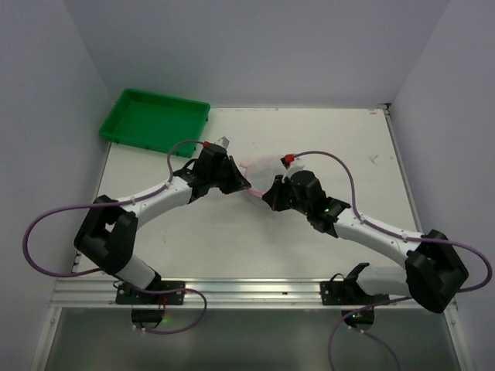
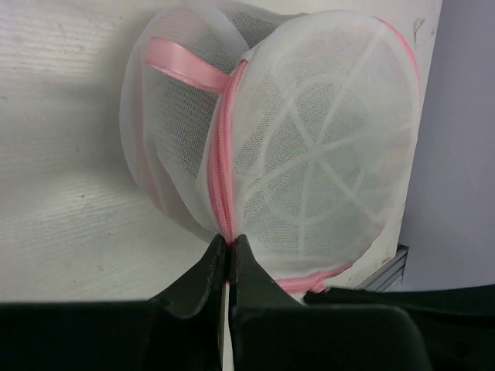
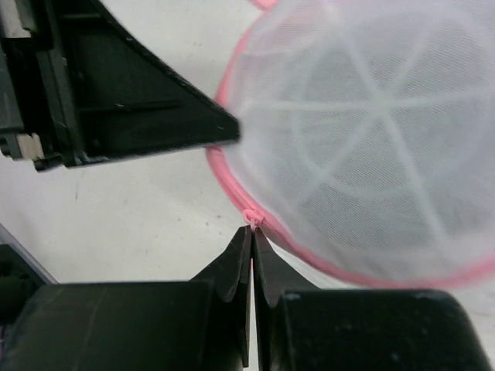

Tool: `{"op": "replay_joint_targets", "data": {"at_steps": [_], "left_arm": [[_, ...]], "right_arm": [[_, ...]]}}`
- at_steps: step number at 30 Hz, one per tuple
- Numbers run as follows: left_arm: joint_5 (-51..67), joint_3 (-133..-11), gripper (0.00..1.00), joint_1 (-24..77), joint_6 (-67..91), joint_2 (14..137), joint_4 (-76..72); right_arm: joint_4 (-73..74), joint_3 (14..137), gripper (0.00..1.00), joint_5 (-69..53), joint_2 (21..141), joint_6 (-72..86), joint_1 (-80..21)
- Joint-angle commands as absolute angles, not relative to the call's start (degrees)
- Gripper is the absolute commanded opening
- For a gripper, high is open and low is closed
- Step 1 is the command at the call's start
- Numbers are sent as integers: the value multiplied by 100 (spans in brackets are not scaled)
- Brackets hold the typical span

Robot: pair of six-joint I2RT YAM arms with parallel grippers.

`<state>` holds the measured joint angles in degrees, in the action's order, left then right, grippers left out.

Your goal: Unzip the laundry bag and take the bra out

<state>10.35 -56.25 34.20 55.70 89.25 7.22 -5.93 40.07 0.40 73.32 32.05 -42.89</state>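
Observation:
The laundry bag (image 1: 261,168), a dome of white mesh with a pink zipper rim, stands on edge at mid-table between both grippers. My left gripper (image 1: 244,184) is shut on the pink zipper seam (image 2: 224,185) at the bag's near edge (image 2: 229,236). The mesh dome (image 2: 317,154) fills the left wrist view, with a pink ribbon loop (image 2: 186,68) at its top. My right gripper (image 3: 252,229) is shut on the small pink zipper pull (image 3: 252,219) on the rim of the bag (image 3: 371,139). The bra is hidden inside the mesh.
A green tray (image 1: 155,120) sits at the table's back left corner. In the right wrist view the left gripper's black finger (image 3: 147,116) lies close beside the bag's rim. White walls enclose the table on three sides.

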Motion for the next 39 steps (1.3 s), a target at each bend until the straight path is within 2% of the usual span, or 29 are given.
{"op": "replay_joint_targets", "data": {"at_steps": [1, 5, 9, 14, 17, 18, 21, 28, 30, 35, 38, 39], "left_arm": [[949, -5705, 0, 3025, 5283, 8807, 703], [1361, -5747, 0, 2655, 4600, 8815, 703], [1669, -6746, 0, 2479, 3798, 9446, 1255], [1916, -7908, 0, 2478, 3340, 10133, 1415], [1820, -8514, 32, 2461, 3418, 10414, 1494], [1785, -8612, 54, 2435, 3454, 10424, 1590], [1504, -8544, 99, 2426, 3673, 10057, 1669], [1055, -6928, 100, 2435, 4323, 8869, 1635], [1177, -6454, 96, 2513, 4482, 8606, 1477], [1240, -6144, 81, 2900, 4754, 8464, 1222], [1134, -6187, 71, 3137, 4816, 8595, 1134], [1116, -6196, 65, 3181, 4834, 8683, 1134]], "right_arm": [[-19, 3666, 0, 431, 6611, 2892, -3599], [527, 3454, 0, 360, 6249, 2840, -2699], [703, 3760, 0, 142, 6336, 2576, -2610], [238, 4069, 0, -973, 6837, 2793, -2733], [35, 4341, 0, -1212, 7188, 3119, -3084], [-113, 4507, 0, -1213, 7276, 3181, -3207], [-333, 4789, 0, -1151, 7575, 3436, -3612], [-878, 5018, 0, -1160, 7927, 3797, -3902], [-888, 5115, 0, -1160, 8024, 3788, -3946], [-896, 5282, 0, -1178, 8253, 3735, -4096], [-897, 5343, 0, -1178, 8349, 3718, -4157], [-879, 5352, 0, -1160, 8358, 3700, -4183]]}}
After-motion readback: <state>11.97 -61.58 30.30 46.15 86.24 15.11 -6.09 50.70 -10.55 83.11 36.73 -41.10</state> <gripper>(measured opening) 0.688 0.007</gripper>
